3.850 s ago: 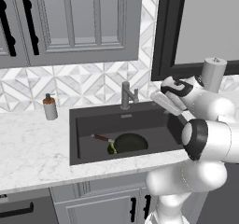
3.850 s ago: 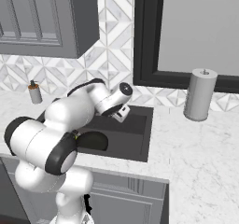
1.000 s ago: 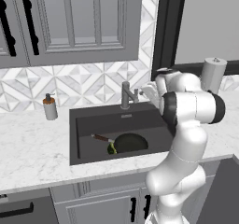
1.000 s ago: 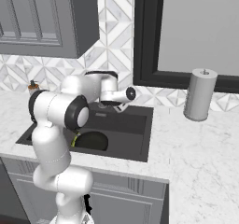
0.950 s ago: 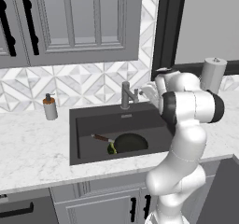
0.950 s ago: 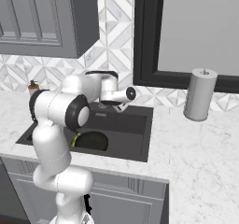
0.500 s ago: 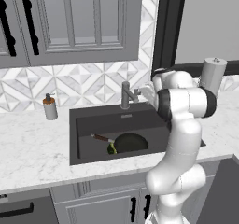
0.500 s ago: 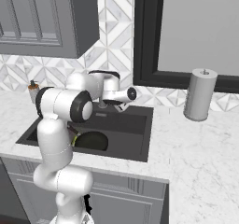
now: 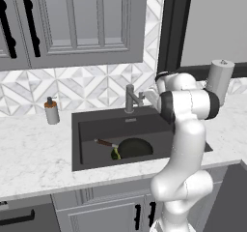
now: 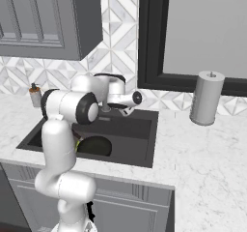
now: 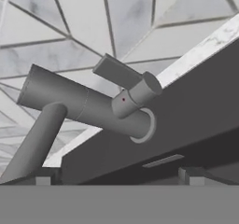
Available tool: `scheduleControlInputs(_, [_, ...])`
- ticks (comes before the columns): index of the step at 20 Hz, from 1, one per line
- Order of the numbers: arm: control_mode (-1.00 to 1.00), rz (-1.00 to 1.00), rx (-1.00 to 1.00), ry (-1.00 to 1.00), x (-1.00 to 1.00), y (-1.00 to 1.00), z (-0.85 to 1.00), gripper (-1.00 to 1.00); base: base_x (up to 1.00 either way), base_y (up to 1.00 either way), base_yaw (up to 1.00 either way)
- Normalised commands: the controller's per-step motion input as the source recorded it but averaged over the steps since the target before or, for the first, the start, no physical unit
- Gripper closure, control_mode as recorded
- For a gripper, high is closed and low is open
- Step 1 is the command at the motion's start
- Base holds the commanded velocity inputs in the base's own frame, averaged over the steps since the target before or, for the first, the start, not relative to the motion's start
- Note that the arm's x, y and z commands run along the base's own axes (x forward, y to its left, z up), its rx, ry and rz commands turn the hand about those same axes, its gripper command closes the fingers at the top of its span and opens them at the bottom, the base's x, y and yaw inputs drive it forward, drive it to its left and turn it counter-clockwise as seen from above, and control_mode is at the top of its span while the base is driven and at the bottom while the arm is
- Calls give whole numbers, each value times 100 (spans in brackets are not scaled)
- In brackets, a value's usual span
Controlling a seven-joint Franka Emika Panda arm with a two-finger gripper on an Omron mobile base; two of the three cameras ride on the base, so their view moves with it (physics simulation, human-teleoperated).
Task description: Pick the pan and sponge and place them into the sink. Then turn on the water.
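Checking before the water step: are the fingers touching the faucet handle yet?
Apart. In the hand view the fingers sit low, with dark sink between them and the faucet handle.

Two base views look down from behind at the sink [image 9: 96, 124]; the hand view faces the faucet [image 11: 93, 106] closely.

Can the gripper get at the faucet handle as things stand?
Probably yes. The gripper is open and faces the faucet at an angle; its handle sits well above the fingertips in the hand view, with dark sink in between.
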Motion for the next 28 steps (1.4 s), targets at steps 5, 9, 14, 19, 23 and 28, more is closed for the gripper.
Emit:
scheduleControlInputs(5, [-100, 0, 0, 0, 17, 0, -9, -100, 0, 0, 0])
scheduleControlInputs(9, [-100, 0, 0, 0, 23, 0, -8, -100, 0, 0, 0])
scheduleControlInputs(14, [-100, 0, 0, 0, 27, 0, -9, -100, 0, 0, 0])
scheduleControlInputs(19, [-100, 0, 0, 0, 29, 2, -6, -100, 0, 0, 0])
scheduleControlInputs(23, [-100, 0, -1, 0, 29, 2, -10, -100, 0, 0, 0])
scheduleControlInputs(28, [-100, 0, 0, 0, 23, 0, -14, -100, 0, 0, 0])
